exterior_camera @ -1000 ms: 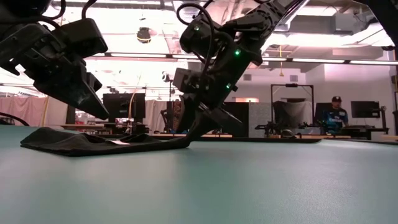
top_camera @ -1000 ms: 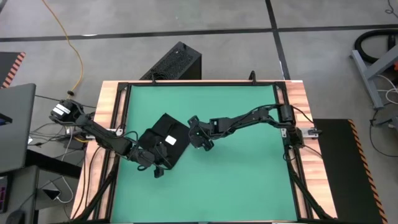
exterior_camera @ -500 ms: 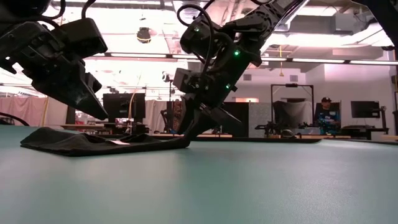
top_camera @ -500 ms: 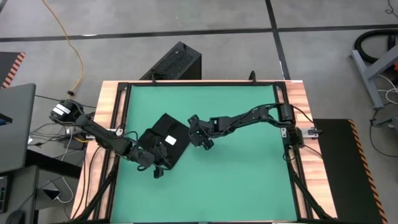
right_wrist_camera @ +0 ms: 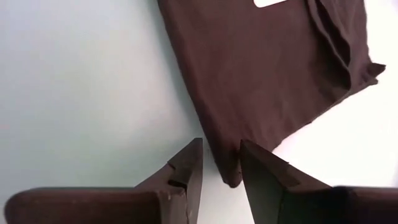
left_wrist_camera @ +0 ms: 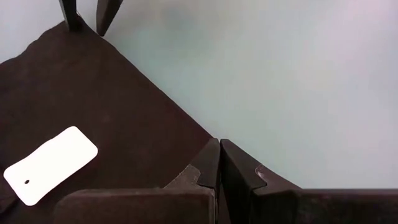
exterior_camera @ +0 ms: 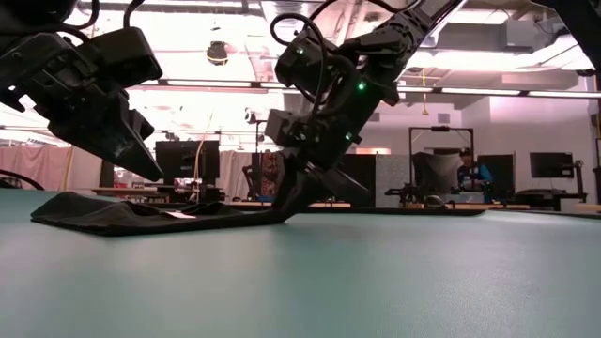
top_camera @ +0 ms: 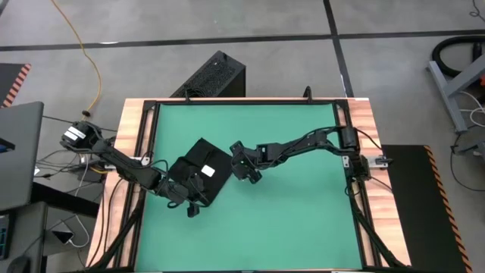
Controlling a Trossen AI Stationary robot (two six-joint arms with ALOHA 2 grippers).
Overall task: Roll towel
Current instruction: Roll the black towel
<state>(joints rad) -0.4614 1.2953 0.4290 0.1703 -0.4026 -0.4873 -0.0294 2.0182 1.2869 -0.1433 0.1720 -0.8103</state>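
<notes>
from above, the black towel [top_camera: 200,168] lies folded on the left half of the green table [top_camera: 288,227], turned at an angle, with a small white tag [top_camera: 207,171] showing on it. the left gripper [top_camera: 192,206] sits at the towel's near edge, while the right gripper [top_camera: 238,171] reaches in from the right side to the towel's right corner. a black ribbed box [top_camera: 213,75] stands on the floor beyond the table's far edge. from table height, the towel [exterior_camera: 150,214] lies low and flat on the surface, its right end lifted a little where the right gripper [exterior_camera: 299,192] meets it; the left gripper [exterior_camera: 141,155] hangs just above the towel's left part. a person [exterior_camera: 467,172] sits far back in the room. in the left wrist view, the left gripper [left_wrist_camera: 219,155] has its fingers pressed together with nothing between them, right at the towel's [left_wrist_camera: 93,118] edge, with the white tag [left_wrist_camera: 50,163] close by and the other arm's fingertips [left_wrist_camera: 70,12] at the far corner. in the right wrist view, the right gripper [right_wrist_camera: 219,163] has its fingers slightly apart, with the corner of the towel [right_wrist_camera: 261,68] lying between them, not yet pinched.
</notes>
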